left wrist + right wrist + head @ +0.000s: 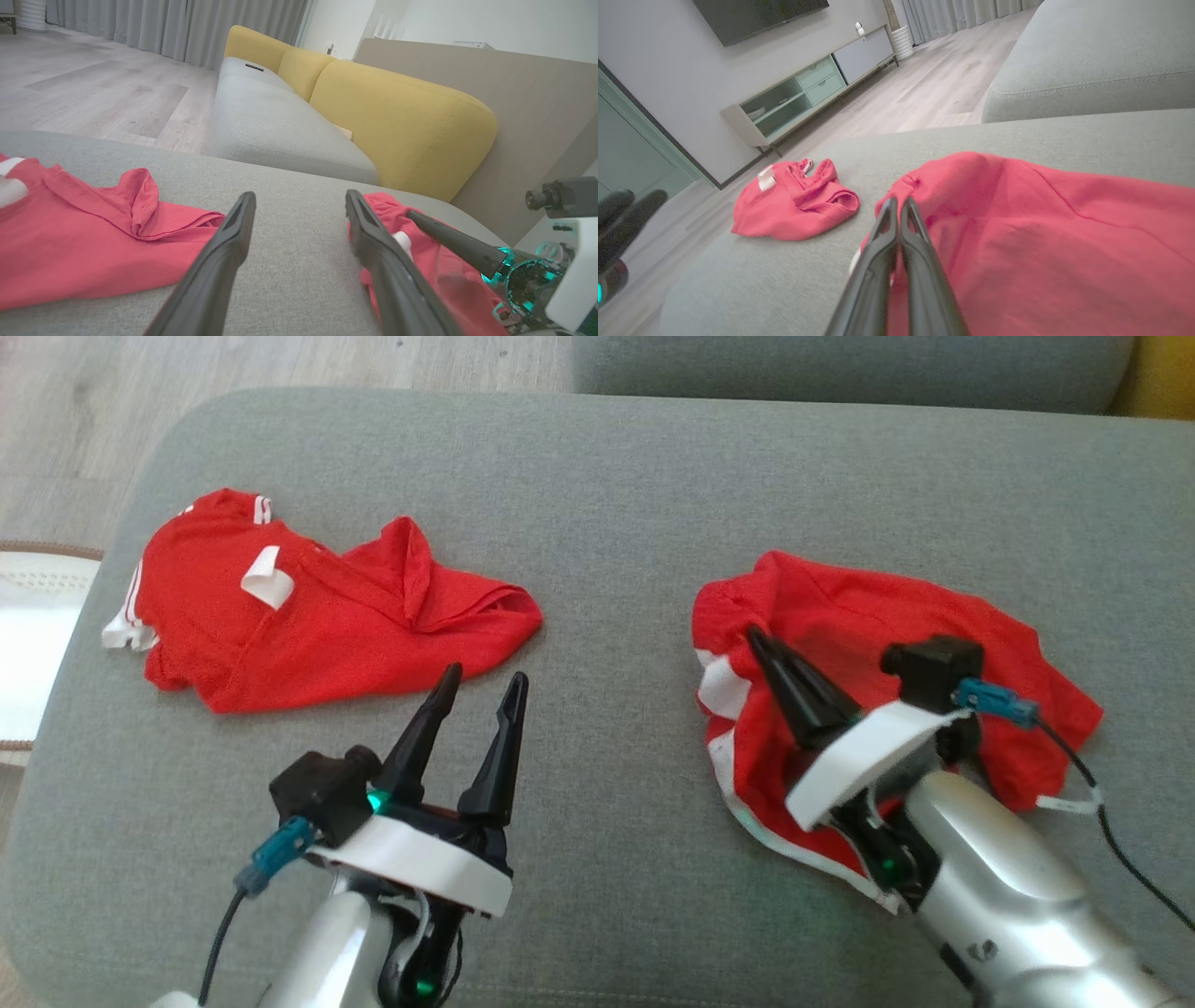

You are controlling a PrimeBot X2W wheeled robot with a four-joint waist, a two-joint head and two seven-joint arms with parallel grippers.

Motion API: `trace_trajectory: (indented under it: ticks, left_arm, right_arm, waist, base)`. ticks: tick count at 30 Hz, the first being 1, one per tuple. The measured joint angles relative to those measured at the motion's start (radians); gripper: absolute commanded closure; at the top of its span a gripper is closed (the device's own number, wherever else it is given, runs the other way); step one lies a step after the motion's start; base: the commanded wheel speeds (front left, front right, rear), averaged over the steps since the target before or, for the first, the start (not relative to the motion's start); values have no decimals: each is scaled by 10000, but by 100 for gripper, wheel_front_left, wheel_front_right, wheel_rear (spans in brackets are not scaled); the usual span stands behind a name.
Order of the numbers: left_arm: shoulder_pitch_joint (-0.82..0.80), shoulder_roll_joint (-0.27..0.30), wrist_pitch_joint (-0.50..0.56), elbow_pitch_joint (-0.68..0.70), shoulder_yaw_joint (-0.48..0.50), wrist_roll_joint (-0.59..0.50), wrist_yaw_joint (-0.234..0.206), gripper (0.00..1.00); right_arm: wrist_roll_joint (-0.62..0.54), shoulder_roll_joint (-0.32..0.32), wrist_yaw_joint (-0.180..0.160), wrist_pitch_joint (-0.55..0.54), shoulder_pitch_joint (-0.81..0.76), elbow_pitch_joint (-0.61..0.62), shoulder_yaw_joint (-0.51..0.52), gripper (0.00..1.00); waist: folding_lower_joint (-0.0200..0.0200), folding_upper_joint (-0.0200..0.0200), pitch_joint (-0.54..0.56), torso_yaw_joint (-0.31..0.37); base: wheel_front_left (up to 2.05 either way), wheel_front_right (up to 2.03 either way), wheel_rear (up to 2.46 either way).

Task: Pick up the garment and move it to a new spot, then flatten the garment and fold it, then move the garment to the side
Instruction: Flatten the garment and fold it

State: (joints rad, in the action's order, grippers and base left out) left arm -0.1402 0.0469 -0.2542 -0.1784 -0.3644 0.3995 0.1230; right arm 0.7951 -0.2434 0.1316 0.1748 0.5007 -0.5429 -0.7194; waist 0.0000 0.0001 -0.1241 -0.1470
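While the crumpled red fabric garment with white trim (887,607) is laid on the right side of the broad grey upholstered cushion (607,523), the right gripper (756,637) is set at its left edge, fingers pressed together — whether cloth is pinched cannot be told. The left gripper (485,674) is held spread wide over bare cushion, just beside a second red white-striped garment (317,625) at the left.
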Motion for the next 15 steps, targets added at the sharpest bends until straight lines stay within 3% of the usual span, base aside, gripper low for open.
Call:
trace_trajectory:
  ticks: [9,10,11,15]
  left_arm:
    - [135,2,0,2,-38,-10,2,0]
    - [135,2,0,0,-40,-10,2,0]
    - [134,2,0,0,-42,-10,2,0]
    - [129,2,0,-6,-27,-10,2,0]
  right_arm:
    - [-754,-71,0,13,236,-2406,207,100]
    - [-953,-65,0,52,333,-2633,222,62]
    - [-1062,-4,0,165,430,-2838,299,4]
    - [-1241,343,0,433,662,-3127,474,0]
  waist:
    - [0,0,-132,2]
    - [0,0,-144,8]
    - [0,0,-158,16]
    - [0,0,-154,83]
  base:
    - [0,0,0]
    - [0,0,0]
    - [0,0,0]
    - [0,0,0]
